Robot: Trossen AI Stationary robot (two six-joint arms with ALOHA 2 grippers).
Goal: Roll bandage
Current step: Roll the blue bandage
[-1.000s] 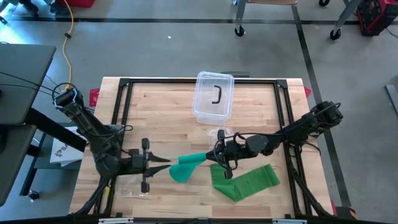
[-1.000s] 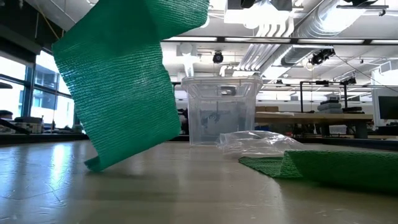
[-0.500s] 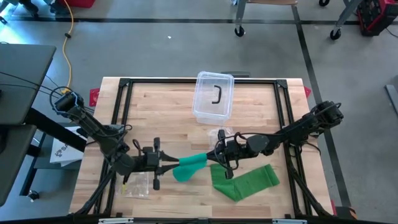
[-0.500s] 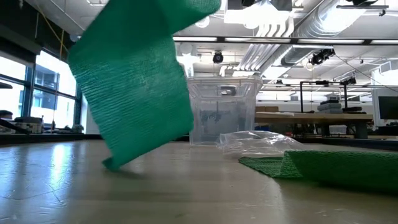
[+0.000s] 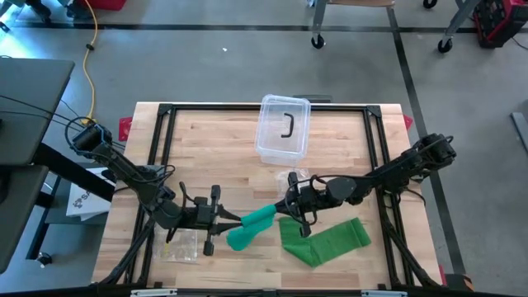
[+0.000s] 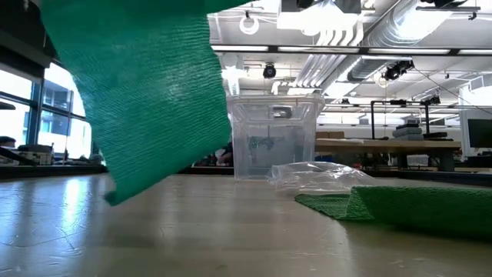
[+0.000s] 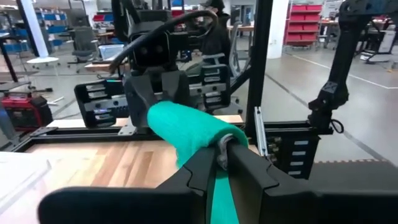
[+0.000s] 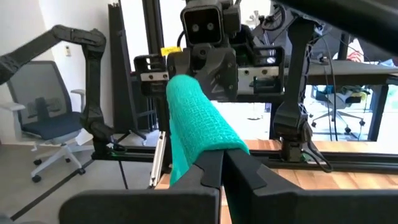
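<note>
Above the table's front, both grippers, left [image 5: 233, 219] and right [image 5: 280, 206], pinched the bandage [image 5: 252, 223], mid-roll; the next wrap probably needed tension.

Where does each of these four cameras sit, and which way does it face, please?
High view: overhead, looking straight down; both arms, green bandage spanning left hand and right hand.
Low view: table height, looking across; no arms, clear box.
Left wrist view: faces the right hand.
Right wrist view: faces the left hand.
Shared: all show the bandage.
</note>
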